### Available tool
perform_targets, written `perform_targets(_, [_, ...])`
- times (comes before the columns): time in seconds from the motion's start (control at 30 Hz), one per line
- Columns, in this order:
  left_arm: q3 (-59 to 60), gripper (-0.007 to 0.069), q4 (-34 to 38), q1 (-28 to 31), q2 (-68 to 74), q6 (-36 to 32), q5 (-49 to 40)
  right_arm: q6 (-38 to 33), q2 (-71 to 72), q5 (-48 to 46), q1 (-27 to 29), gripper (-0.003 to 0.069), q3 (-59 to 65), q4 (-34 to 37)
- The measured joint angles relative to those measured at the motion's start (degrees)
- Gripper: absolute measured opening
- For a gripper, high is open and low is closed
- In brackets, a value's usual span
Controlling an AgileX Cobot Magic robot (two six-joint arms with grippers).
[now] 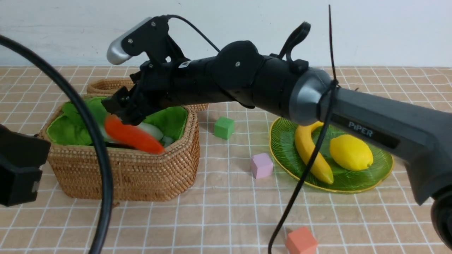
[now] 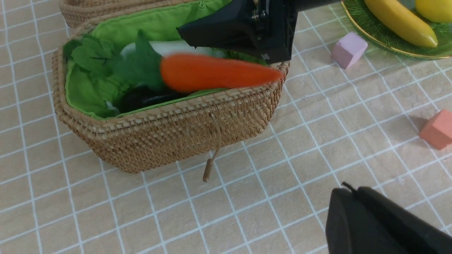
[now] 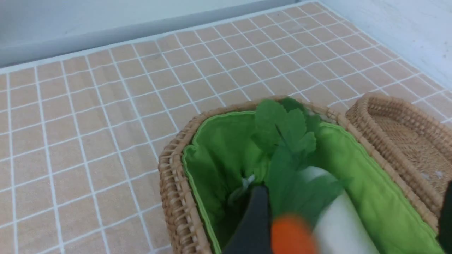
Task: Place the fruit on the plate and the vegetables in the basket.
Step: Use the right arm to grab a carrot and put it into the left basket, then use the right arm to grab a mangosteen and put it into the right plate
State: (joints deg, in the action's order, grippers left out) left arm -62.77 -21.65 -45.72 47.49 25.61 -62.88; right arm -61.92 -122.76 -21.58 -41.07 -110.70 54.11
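My right gripper is above the wicker basket with its jaws wide apart. The orange carrot is blurred just below it, over the basket's green lining, beside one finger and not gripped. The white radish and a dark eggplant lie inside the basket. The banana and lemon lie on the green plate. The mangosteen and the cucumber are out of view. My left gripper is shut and empty, high in front of the basket.
The flat wicker lid lies behind the basket. A green cube and a pink cube sit between basket and plate, and an orange cube is near the front edge. My right arm spans the table above them.
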Motion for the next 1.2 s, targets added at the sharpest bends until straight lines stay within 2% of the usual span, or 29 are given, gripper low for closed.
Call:
perform_targets(0.1, [0.0, -0.0001, 0.0, 0.0, 0.0, 0.0, 0.2, 3.7, 2.4, -5.8, 1.7, 0.0664, 0.0, -2.2])
perform_targets(0.23, [0.0, 0.0, 0.0, 0.0, 0.0, -0.7, 1.5, 18.4, 10.1, -20.0, 6.5, 0.0571, 0.0, -11.5])
perform_targets(0.3, [0.0, 0.0001, 0.8, 0.0, 0.0, -2.2, 3.7, 30.9, 16.2, -30.2, 12.7, 0.0422, -0.2, -21.4])
perform_targets(0.37, [0.0, 0.0002, 2.2, 0.0, 0.0, -4.0, 6.0, 37.7, 19.6, -35.9, 17.2, 0.0303, -0.2, -29.3])
perform_targets(0.4, [0.0, 0.0002, 2.5, 0.0, 0.0, -4.2, 6.6, 39.0, 19.9, -37.0, 17.7, 0.0277, -0.2, -30.0])
perform_targets(0.43, [0.0, 0.0003, 4.9, 0.0, 0.0, -6.5, 9.1, 43.9, 21.5, -41.3, 22.7, 0.0171, -0.2, -35.8])
perform_targets(0.5, [0.0, 0.0004, 7.1, 0.0, 0.0, -8.5, 10.4, 47.8, 22.2, -44.7, 26.6, 0.0104, -0.1, -39.7])
perform_targets(0.53, [0.0, 0.0004, 7.1, 0.0, 0.0, -8.7, 10.4, 48.2, 22.3, -45.6, 27.1, 0.0097, -0.1, -40.5])
perform_targets(0.6, [0.0, 0.0004, 10.9, 0.0, 0.0, -11.9, 11.9, 53.3, 22.8, -48.8, 33.4, 0.0059, 1.0, -44.5])
perform_targets(0.73, [0.0, 0.0006, 13.8, 0.0, 0.1, -14.5, 13.0, 57.3, 24.3, -49.0, 40.1, 0.0085, 8.0, -46.2])
perform_targets(0.8, [0.0, 0.0008, 15.4, 0.0, 0.1, -16.3, 14.1, 59.5, 25.1, -45.2, 44.4, 0.0153, 16.4, -46.9])
perform_targets(0.83, [0.0, 0.0008, 15.5, 0.0, 0.1, -16.4, 14.2, 59.7, 25.1, -44.7, 45.1, 0.016, 17.8, -46.9])
perform_targets(0.9, [0.0, 0.0008, 16.1, 0.0, 0.2, -17.5, 14.3, 61.2, 24.6, -36.5, 48.3, 0.0268, 25.4, -46.8])
perform_targets(0.93, [0.0, 0.0008, 16.1, 0.0, 0.2, -17.6, 14.3, 61.4, 24.4, -35.3, 48.7, 0.029, 26.4, -46.8])
perform_targets(0.97, [0.0, 0.0008, 16.3, 0.0, 0.3, -17.8, 14.4, 61.9, 23.2, -30.1, 50.4, 0.0413, 30.0, -46.8])
perform_targets(1.0, [0.0, 0.0008, 16.3, 0.0, 0.3, -17.9, 14.4, 61.9, 23.0, -29.6, 50.4, 0.0413, 30.3, -46.8])
perform_targets(1.03, [0.0, 0.0008, 16.3, 0.0, 0.6, -17.9, 14.5, 62.6, 21.6, -26.8, 51.2, 0.0505, 31.9, -46.6])
perform_targets(1.1, [0.0, 0.0008, 16.4, 0.0, 0.7, -18.0, 14.6, 63.3, 19.6, -23.9, 51.7, 0.0617, 32.9, -46.7])
perform_targets(1.2, [0.0, 0.0008, 16.4, 0.0, 0.9, -18.0, 14.6, 63.9, 16.1, -19.2, 51.7, 0.0673, 33.1, -46.8])
